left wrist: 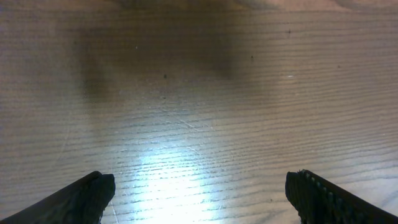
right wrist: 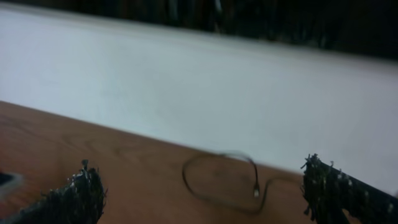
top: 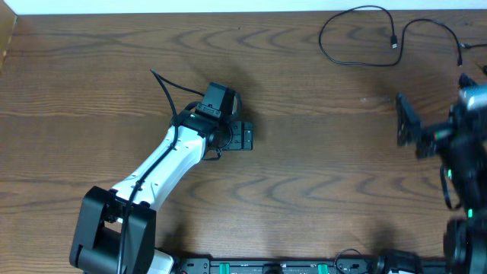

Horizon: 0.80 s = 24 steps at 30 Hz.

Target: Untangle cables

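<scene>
One thin black cable lies in a loose loop at the table's far right, its small plug end inside the curve, with a strand running off toward the right edge. It also shows in the right wrist view, ahead of the jaws. No white cord is in view. My right gripper is open and empty, in front of and to the right of the loop. My left gripper is open and empty over bare wood near the table's middle, far from the cable.
The wooden table ends at a white edge along the back. The left arm lies diagonally from the front left toward the middle. The right arm's body stands at the right edge.
</scene>
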Each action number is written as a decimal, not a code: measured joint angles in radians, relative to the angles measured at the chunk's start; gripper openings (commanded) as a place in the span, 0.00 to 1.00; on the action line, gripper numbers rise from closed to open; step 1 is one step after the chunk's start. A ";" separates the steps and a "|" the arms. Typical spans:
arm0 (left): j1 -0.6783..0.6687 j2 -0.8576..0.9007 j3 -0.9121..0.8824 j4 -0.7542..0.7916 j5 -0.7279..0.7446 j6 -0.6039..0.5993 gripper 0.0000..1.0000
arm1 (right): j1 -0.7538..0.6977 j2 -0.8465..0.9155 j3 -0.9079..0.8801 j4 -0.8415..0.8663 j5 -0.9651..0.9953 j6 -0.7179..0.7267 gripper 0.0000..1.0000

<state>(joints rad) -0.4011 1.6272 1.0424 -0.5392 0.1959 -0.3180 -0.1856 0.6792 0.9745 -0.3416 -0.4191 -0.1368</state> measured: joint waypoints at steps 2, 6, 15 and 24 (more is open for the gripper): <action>0.000 0.000 0.000 0.000 0.000 0.000 0.95 | 0.029 -0.064 0.000 -0.002 -0.007 -0.002 0.99; 0.000 0.000 0.000 0.000 0.000 0.000 0.95 | 0.075 -0.174 0.000 -0.005 -0.067 -0.003 0.99; 0.000 0.000 0.000 0.000 0.000 0.000 0.95 | 0.169 -0.341 0.022 -0.097 -0.124 -0.006 0.99; 0.000 0.000 0.000 0.000 0.000 0.000 0.95 | 0.220 -0.476 0.068 -0.119 -0.132 -0.022 0.99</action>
<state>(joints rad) -0.4011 1.6272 1.0424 -0.5392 0.1959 -0.3176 0.0341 0.2031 1.0424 -0.4603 -0.5510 -0.1585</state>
